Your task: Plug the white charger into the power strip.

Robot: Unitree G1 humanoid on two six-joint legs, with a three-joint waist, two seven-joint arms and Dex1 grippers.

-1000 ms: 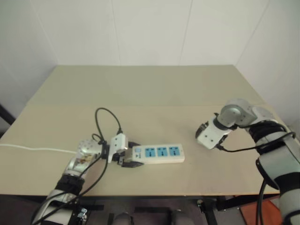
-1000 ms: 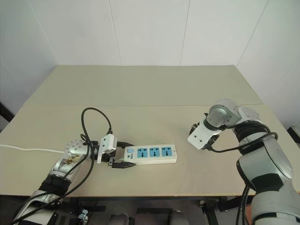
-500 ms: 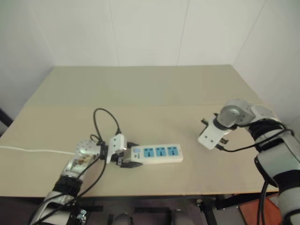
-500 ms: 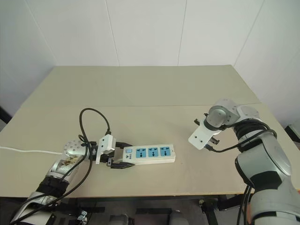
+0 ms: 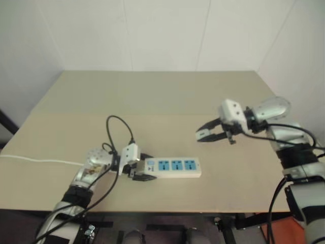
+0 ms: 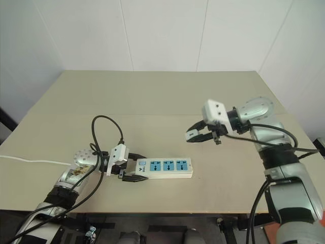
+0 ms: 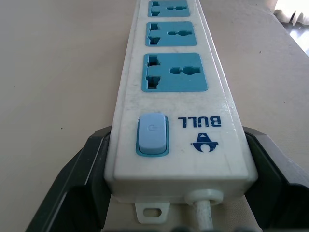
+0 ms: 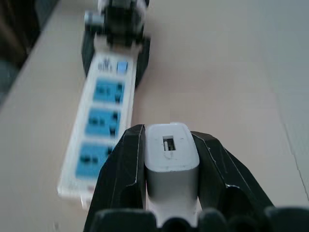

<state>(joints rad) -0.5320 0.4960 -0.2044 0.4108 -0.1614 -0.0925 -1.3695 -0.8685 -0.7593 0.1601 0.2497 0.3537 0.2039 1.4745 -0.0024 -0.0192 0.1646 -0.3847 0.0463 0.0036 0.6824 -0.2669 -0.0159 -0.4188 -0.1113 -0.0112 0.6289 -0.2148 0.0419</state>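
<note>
Power strip (image 5: 172,167) is taken as the landmark: it lies flat on the beige table (image 5: 152,96), its three blue socket faces in a row, and its switch end is clamped between the black fingers (image 7: 77,183) of the left gripper (image 5: 143,170), one finger pressed against each long side. Beyond the strip's far end, and raised above the table, the right gripper (image 5: 204,134) is seen with its tips pointing back toward the strip. The white charger (image 8: 171,164) is held between that gripper's two black fingers (image 8: 120,174), which are closed on its sides; a small rectangular port is shown on its exposed end face. The charger's prongs are hidden inside the grip and cannot be made out. In the head views the charger is only a small white spot between the fingertips. The strip's white cord is cut off at the edge of the left wrist view. Beside the strip's blue switch (image 7: 152,135) the word "BULL" is printed, read upside down, with a small logo next to it.
</note>
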